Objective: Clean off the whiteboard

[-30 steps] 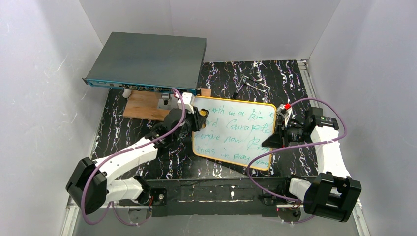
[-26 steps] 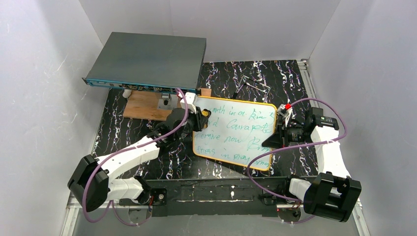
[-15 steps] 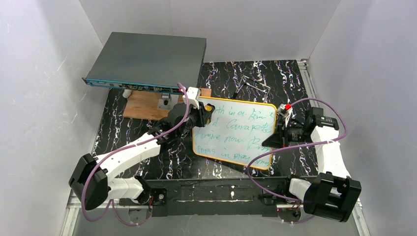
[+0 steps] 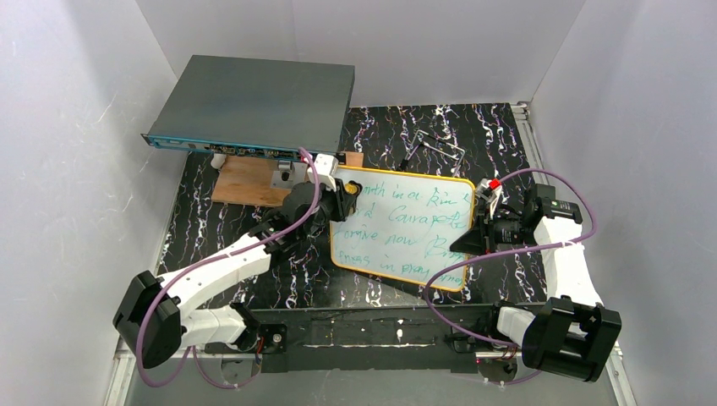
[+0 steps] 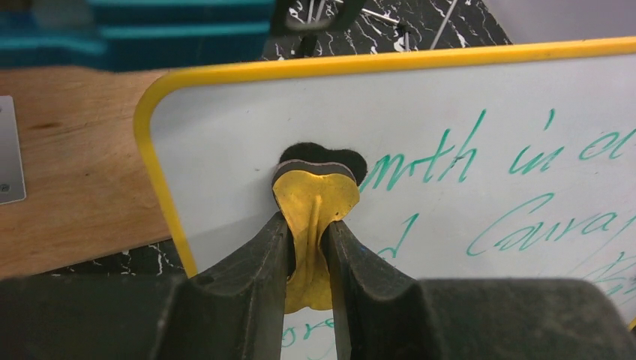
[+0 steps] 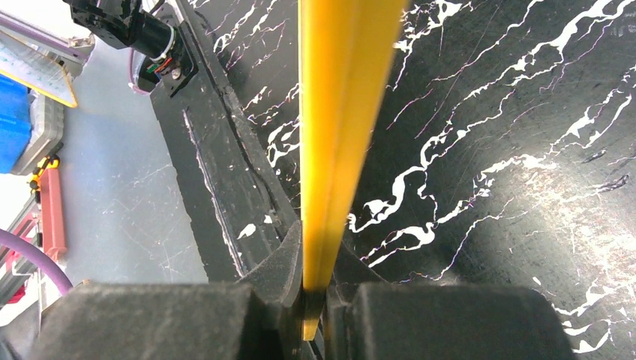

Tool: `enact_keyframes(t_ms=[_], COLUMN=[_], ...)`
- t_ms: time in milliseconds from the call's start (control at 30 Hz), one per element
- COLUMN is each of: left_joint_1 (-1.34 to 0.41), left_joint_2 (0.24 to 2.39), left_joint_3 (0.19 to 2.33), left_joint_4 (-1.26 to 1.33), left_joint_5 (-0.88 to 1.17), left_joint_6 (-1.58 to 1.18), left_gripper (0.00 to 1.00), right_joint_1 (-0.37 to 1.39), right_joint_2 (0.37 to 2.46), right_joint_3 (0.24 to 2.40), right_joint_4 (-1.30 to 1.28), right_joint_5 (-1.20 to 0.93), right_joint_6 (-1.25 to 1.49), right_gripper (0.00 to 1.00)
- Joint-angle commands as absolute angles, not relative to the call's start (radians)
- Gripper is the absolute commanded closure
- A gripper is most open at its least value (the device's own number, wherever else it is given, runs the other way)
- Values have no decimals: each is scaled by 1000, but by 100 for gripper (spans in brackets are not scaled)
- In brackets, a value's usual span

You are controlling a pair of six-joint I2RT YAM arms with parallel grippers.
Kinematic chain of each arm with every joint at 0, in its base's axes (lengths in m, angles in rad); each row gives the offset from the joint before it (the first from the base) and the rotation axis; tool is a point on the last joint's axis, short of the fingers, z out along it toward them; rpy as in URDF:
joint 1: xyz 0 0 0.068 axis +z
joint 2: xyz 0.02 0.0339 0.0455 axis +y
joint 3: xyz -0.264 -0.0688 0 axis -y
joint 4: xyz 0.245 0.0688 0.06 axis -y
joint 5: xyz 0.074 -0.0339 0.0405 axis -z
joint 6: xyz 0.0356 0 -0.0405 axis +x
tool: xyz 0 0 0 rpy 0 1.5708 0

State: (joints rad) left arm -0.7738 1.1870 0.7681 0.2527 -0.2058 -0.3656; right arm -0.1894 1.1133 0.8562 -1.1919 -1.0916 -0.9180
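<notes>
The whiteboard [image 4: 406, 230], white with a yellow frame and green handwriting, is held up above the black marbled table. My left gripper [image 4: 345, 198] is over its upper left corner, shut on a yellow eraser [image 5: 315, 196] whose black felt presses on the whiteboard [image 5: 225, 142]. The patch around the eraser is blank, and the writing starts just to its right. My right gripper [image 4: 476, 225] is shut on the board's right edge. In the right wrist view the yellow frame [image 6: 337, 112] runs edge-on between the fingers of that gripper [image 6: 315, 259].
A large dark-grey flat box [image 4: 254, 106] stands at the back left, with a brown wooden board [image 4: 249, 180] under its front edge. A bent metal wire piece [image 4: 440, 144] lies behind the whiteboard. White walls enclose the table on three sides.
My left gripper carried the eraser up and to the right over the board's top left corner, then back down and left. The right arm and the board have not moved.
</notes>
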Motion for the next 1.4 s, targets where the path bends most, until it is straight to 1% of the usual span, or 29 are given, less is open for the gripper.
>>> enact_keyframes(t_ms=[0, 167, 367, 867, 1100, 1367], left_joint_1=[-760, -760, -794, -797, -749, -741], left_joint_2=[1149, 1149, 1181, 1208, 1193, 1161], left_joint_3=[715, 696, 722, 836, 792, 716], left_joint_4=[208, 225, 248, 212, 206, 228], left_joint_5=[-222, -103, -49, -141, -134, -94], left_joint_6=[-331, -303, -279, -272, -318, -337], left_gripper=[100, 100, 100, 100, 100, 100], right_joint_1=[-169, -169, -169, -169, -169, -169], right_joint_2=[1091, 1095, 1095, 1094, 1098, 1109], right_joint_3=[862, 861, 862, 859, 858, 857], right_joint_4=[-1150, -1152, -1153, -1152, -1145, -1143], right_joint_5=[-943, -945, -946, -946, -943, -943], right_joint_6=[-1032, -1035, -1034, -1036, -1035, -1035], right_gripper=[99, 99, 99, 99, 99, 99])
